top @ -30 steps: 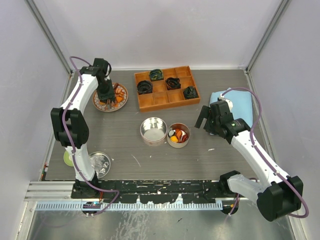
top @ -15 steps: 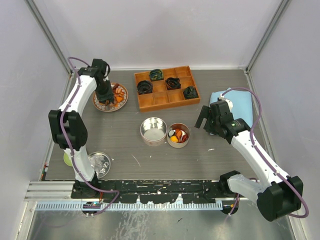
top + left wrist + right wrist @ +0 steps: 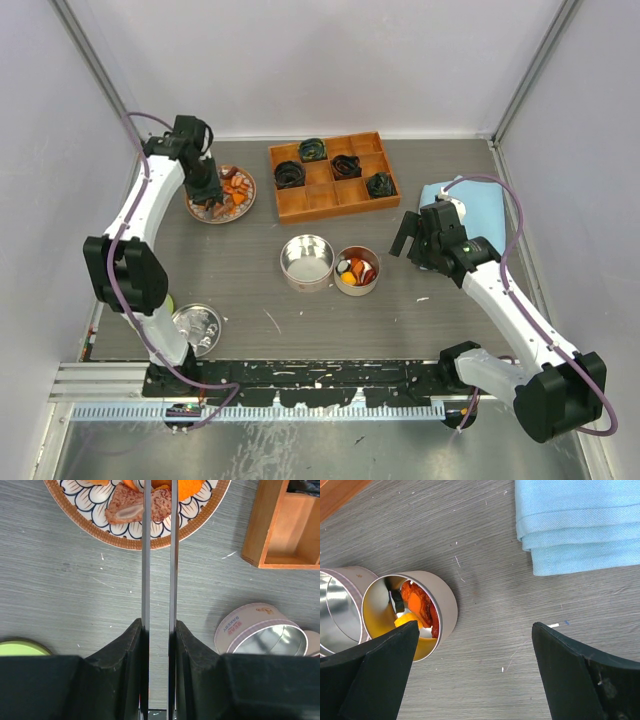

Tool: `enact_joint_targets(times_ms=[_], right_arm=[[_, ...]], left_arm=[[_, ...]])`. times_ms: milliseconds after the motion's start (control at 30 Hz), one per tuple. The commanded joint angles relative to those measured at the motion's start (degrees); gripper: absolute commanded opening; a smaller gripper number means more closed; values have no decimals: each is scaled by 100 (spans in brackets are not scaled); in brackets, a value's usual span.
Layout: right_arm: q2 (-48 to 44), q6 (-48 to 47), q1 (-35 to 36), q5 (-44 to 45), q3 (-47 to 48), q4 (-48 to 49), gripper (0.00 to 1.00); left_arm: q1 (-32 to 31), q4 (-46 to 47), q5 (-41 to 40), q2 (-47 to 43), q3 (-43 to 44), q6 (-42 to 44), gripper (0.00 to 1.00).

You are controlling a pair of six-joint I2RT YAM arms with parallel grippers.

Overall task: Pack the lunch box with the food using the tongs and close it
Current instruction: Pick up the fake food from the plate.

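The tongs [image 3: 146,560] are gripped between the left fingers [image 3: 134,647], their arms reaching over food [image 3: 131,509] on the plate [image 3: 125,541] in the desk's far-left corner. The squeeze is best finished evenly before any lift toward the part-filled tin [image 3: 357,270] mid-desk. The right fingers [image 3: 385,660] are spread wide, empty. Since a second ago, the left elbow is swung toward the left edge.

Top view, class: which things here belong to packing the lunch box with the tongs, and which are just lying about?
Belong to the job: tongs, held in the left gripper; food on the plate; empty tin; part-filled tin; lid.
Just lying about: wooden tray; dark coils in it; blue cloth.
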Motion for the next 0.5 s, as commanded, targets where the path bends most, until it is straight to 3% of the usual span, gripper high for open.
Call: enact_joint_targets(times_ms=[0, 300, 467], right_arm=[[-89, -2, -26, 81, 148, 178, 100], [-42, 22, -21, 20, 175, 204, 100], [-52, 58, -24, 4, 175, 211, 100]], left_arm=[[33, 172, 208, -586, -54, 38, 22], [-8, 392, 1201, -1204, -473, -85, 22], [-333, 521, 1547, -1577, -780, -207, 22]])
